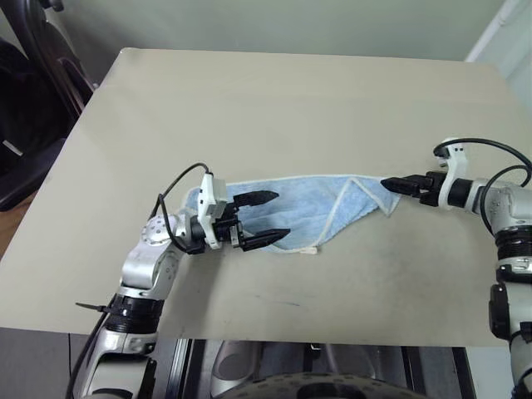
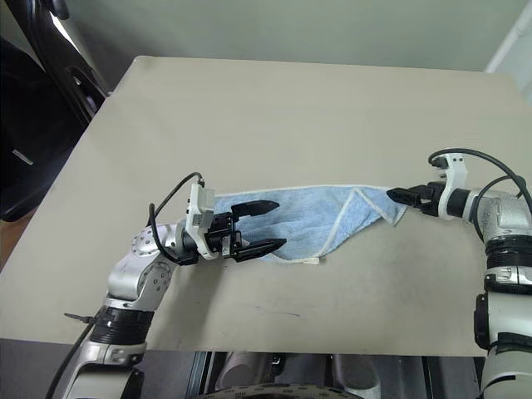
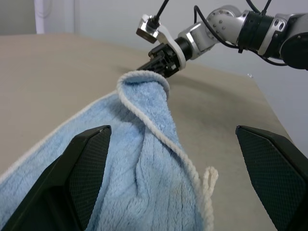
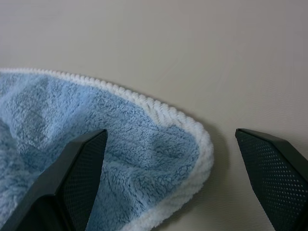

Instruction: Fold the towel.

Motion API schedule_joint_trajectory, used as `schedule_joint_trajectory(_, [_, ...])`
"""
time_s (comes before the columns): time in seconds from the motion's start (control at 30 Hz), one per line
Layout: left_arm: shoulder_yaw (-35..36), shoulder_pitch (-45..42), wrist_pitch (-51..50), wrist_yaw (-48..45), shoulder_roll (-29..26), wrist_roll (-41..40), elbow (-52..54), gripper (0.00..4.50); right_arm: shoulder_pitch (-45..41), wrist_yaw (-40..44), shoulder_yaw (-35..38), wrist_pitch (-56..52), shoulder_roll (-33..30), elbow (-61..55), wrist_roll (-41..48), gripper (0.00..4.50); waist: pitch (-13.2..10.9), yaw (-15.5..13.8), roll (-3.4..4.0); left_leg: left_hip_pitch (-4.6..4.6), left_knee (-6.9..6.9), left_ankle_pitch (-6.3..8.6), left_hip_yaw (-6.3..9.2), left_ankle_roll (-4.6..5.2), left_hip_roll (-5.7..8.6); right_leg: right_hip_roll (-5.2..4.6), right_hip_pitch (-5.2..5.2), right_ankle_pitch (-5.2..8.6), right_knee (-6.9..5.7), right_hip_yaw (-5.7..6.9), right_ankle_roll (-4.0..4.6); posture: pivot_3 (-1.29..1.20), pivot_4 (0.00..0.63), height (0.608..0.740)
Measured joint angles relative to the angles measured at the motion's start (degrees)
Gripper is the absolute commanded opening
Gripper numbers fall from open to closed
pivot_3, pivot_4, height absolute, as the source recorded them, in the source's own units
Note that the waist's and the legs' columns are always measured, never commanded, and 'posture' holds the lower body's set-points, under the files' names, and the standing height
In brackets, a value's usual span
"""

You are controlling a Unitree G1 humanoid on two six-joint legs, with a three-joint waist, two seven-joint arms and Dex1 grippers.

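1. Blue terry cloth, pale and fluffy, makes up the towel (image 1: 307,212), which lies crumpled in a loose, narrow heap across the near middle of the beige table (image 1: 274,100).
2. Whitish corded edging runs along its borders, and a small loop of cord (image 3: 210,177) pokes out at the near edge.
3. On the left, the left pincer (image 1: 264,219) hovers over the towel's left end, both black fingers spread wide, gripping nothing.
4. On the right, the right pincer (image 4: 175,185) points at the towel's right tip, fingers wide apart on either side of the rounded corner, not yet closed on it.
5. Judging by its folds, the towel is light, soft and limp; it will sag and bunch rather than hold shape, though the pile should resist slipping.
6. The best hold is probably the thick stitched corners, one at each end, pinching through the edging so the cloth can be pulled flat.
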State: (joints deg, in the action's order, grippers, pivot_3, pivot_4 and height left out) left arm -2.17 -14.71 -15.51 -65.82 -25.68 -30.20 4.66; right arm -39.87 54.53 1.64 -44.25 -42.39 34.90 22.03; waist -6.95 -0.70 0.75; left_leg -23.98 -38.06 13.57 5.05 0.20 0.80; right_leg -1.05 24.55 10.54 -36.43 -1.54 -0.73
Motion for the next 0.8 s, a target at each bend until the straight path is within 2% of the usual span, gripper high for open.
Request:
schedule_joint_trajectory(0.1, [0.0, 0.1, 0.0, 0.0, -0.1, 0.0, 0.0, 4.5, 0.2, 2.5, -0.9, -0.6, 0.1, -0.8, -0.3, 3.64, 0.0, 0.1, 0.0, 0.03, 0.0, -0.03, 0.0, -0.03, -0.01, 0.0, 0.01, 0.04, -0.1, 0.0, 0.07, 0.0, 0.15, 0.733])
schedule_joint_trajectory(0.43, [0.0, 0.1, 3.7, -1.3, 0.2, 0.5, -3.7, 4.5, 0.5, 4.3, -2.2, 0.3, 1.7, -1.2, -2.6, 0.08, 0.0, 0.0, 0.01, -0.03, 0.02, -0.04, 0.0, -0.07, -0.01, 0.0, 0.1, 0.07, -0.17, 0.01, 0.1, 0.0, 0.15, 0.733])
schedule_joint_trajectory(0.67, [0.0, 0.3, 5.9, -2.5, 0.0, 0.7, -5.9, 4.5, 0.3, 3.5, -0.9, 3.1, 1.3, 0.5, -3.7, 0.03, 0.0, 0.0, 0.02, -0.05, 0.02, -0.03, 0.0, -0.08, -0.01, 0.0, 0.16, 0.09, -0.3, 0.01, 0.13, 0.0, 0.15, 0.733])
schedule_joint_trajectory(0.8, [0.1, 0.1, 6.7, -2.7, 0.0, 0.7, -7.6, 4.5, 1.3, 4.2, 0.4, 2.9, -1.5, -6.4, -3.3, 0.03, 0.0, -0.1, 0.08, -0.08, 0.03, -0.05, 0.0, -0.11, -0.01, 0.0, 0.19, 0.17, -0.38, 0.01, 0.18, 0.0, 0.15, 0.733])
